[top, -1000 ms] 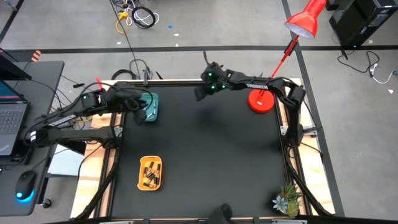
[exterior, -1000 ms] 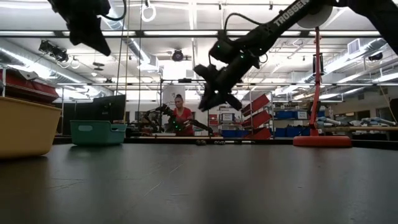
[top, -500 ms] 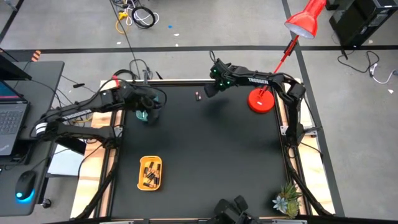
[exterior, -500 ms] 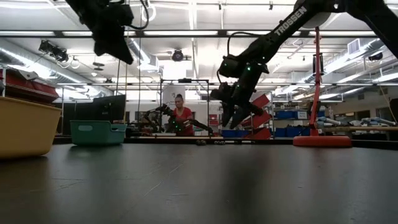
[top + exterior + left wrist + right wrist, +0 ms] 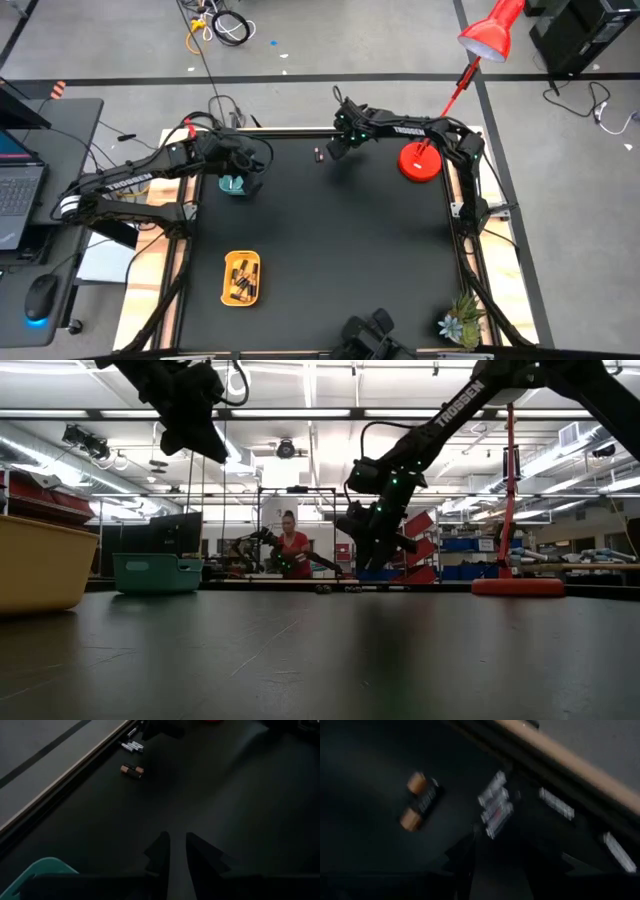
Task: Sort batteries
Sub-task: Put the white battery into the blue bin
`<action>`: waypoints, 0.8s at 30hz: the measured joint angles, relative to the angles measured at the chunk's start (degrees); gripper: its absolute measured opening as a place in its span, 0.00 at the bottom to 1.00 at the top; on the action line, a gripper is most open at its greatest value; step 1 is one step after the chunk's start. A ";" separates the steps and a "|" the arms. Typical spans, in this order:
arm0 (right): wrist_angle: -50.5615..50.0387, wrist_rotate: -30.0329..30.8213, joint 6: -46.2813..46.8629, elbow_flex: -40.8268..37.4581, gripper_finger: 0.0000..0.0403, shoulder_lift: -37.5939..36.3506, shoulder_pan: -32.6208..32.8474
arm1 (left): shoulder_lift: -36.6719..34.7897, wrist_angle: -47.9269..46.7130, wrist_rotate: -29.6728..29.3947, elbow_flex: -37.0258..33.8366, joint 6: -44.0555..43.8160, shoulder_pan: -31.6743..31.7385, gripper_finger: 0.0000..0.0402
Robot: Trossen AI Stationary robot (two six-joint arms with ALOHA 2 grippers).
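Two dark batteries with copper ends [image 5: 420, 800] lie side by side on the black table near its far edge [image 5: 318, 154]. Several whitish batteries [image 5: 495, 806] lie just beyond them by the wooden rail. My right gripper [image 5: 500, 865] hangs open just above the whitish ones, slanting down, with nothing between its fingers [image 5: 332, 150]. My left gripper [image 5: 178, 851] hovers high beside the teal tray [image 5: 232, 186], its fingers a narrow gap apart and empty. A yellow tray [image 5: 241, 278] at the near left holds several batteries.
A red lamp stands on its round base [image 5: 420, 162] at the far right, close to my right arm. A small plant [image 5: 460, 325] sits at the near right corner. A person [image 5: 292, 550] works in the room beyond. The table's middle is bare.
My right gripper has sunk toward the batteries at the far edge, shifting a little to the right and tipping more steeply down. My left gripper has moved toward the table's right, across the teal tray.
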 joint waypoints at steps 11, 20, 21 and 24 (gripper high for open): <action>-2.95 -9.32 1.24 15.97 0.39 1.74 3.25 | -0.02 0.97 0.21 0.00 0.13 0.18 0.17; -2.65 -8.75 -1.47 24.27 0.39 2.22 5.03 | 0.57 3.23 0.10 0.00 2.55 0.20 0.17; -3.76 -8.26 -1.89 24.20 0.39 2.29 4.72 | 0.57 3.20 0.10 0.00 2.56 0.20 0.17; -6.50 -5.03 -3.85 24.18 0.39 2.29 3.33 | 0.56 3.09 0.10 0.00 2.48 0.20 0.17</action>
